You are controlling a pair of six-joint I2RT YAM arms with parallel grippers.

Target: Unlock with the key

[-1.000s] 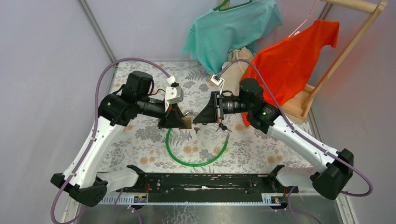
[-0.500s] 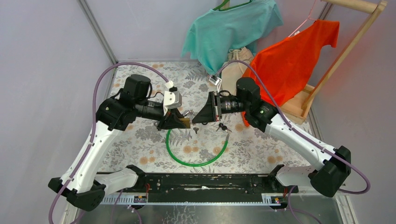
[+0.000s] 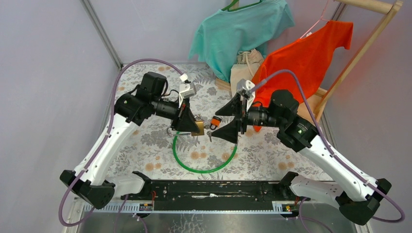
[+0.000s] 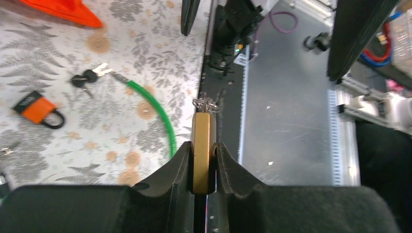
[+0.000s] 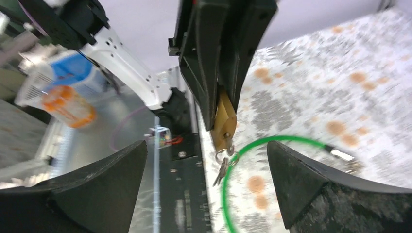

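My left gripper [image 4: 202, 144] is shut on a brass padlock [image 4: 202, 128], squeezing its flat sides and holding it above the table. A ring of small keys [image 5: 222, 167] hangs from the padlock's [image 5: 224, 124] free end, at the keyhole. My right gripper [image 5: 206, 145] is wide open and faces the padlock [image 3: 197, 128] from the right. It touches neither lock nor keys [image 3: 209, 136]. In the top view the right gripper [image 3: 214, 125] sits a short gap from the left gripper [image 3: 192, 127]. The shackle sticks out on the left side of the left fingers.
A green cable loop [image 3: 204, 160] lies on the floral cloth under both grippers. An orange padlock [image 4: 34, 108] and black-headed keys [image 4: 87, 76] lie on the cloth. A teal shirt [image 3: 243, 29], an orange shirt [image 3: 301, 58] and a wooden rack [image 3: 359, 53] stand at the back.
My right gripper went from shut to wide open and drew back to the right, leaving the keys hanging from the padlock. The left arm shifted the padlock slightly right.
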